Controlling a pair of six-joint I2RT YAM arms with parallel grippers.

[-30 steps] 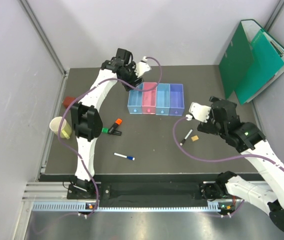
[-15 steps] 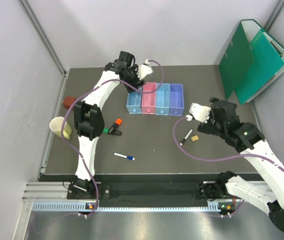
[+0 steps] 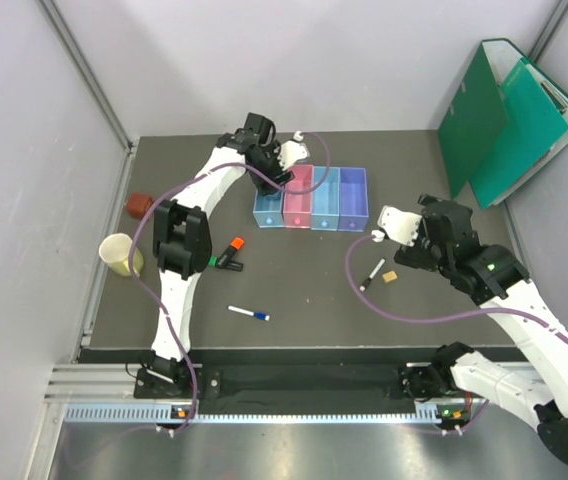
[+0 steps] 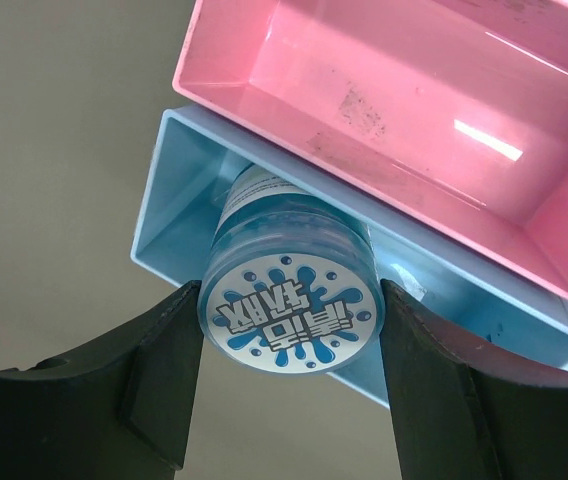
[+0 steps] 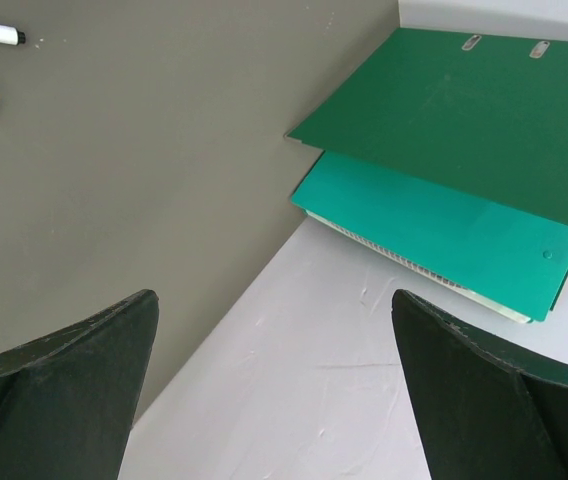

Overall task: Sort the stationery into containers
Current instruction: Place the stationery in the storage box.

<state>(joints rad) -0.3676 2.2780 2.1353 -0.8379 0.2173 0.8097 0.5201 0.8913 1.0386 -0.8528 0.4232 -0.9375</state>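
My left gripper [image 4: 289, 335] is shut on the blue round jar, held just above the end light blue bin [image 4: 179, 205] beside the pink bin [image 4: 394, 110]. From above, the left gripper [image 3: 269, 172] hangs over the left end of the containers [image 3: 352, 200]. An orange-and-black highlighter [image 3: 232, 246] and a green highlighter [image 3: 213, 262] lie left of centre, a white pen with blue cap [image 3: 249, 314] nearer the front. A black-and-white marker [image 3: 372, 273] and tan eraser [image 3: 389, 277] lie by my right gripper [image 3: 434, 210], which is open and empty [image 5: 274, 390].
A pale yellow cup [image 3: 122, 255] and a small red-brown object [image 3: 139, 205] sit at the left edge. Green folders [image 3: 504, 115] lean in the back right corner and also show as green folders [image 5: 444, 130] in the right wrist view. Pale walls close in the table.
My left gripper has shifted a little to the right and nearer with the jar, over the end bin. The right arm has not moved.
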